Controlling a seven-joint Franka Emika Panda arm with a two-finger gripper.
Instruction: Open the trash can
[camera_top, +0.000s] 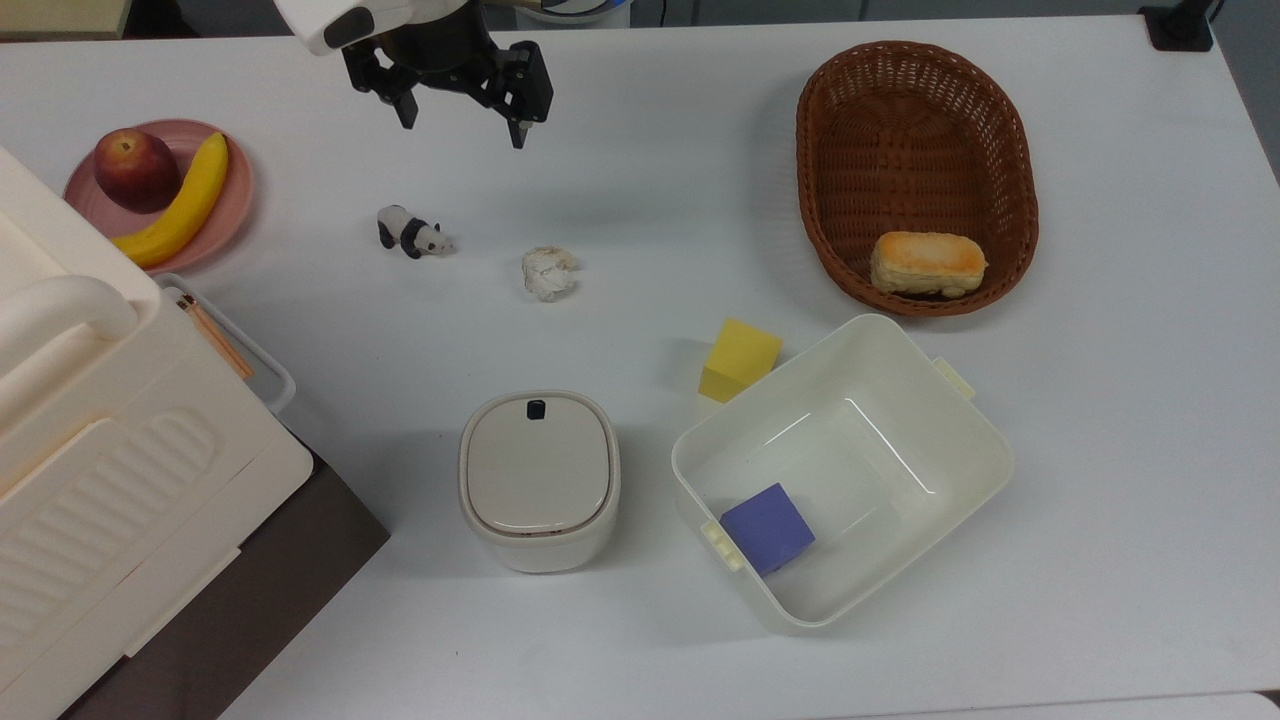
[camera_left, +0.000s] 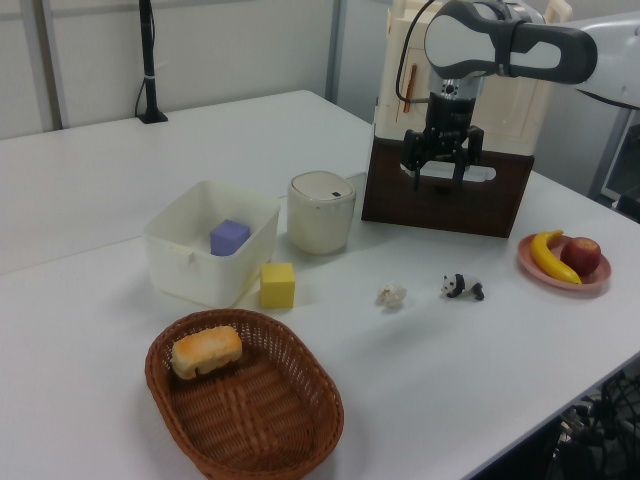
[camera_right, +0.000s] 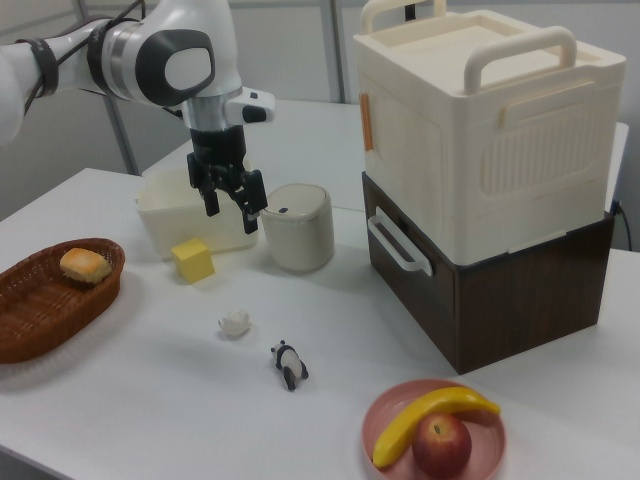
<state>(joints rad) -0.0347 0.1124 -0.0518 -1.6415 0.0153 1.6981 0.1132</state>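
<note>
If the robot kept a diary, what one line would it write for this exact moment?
stage: approach | gripper: open, empty, in the air, apart from trash can | lid: shut | black button: untouched

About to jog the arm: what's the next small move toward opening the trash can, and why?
Probably carry the tool across toward the trash can, aiming above its black button. The tool hangs open, high above the table's far side, past the panda figure; the lid is shut.
</note>
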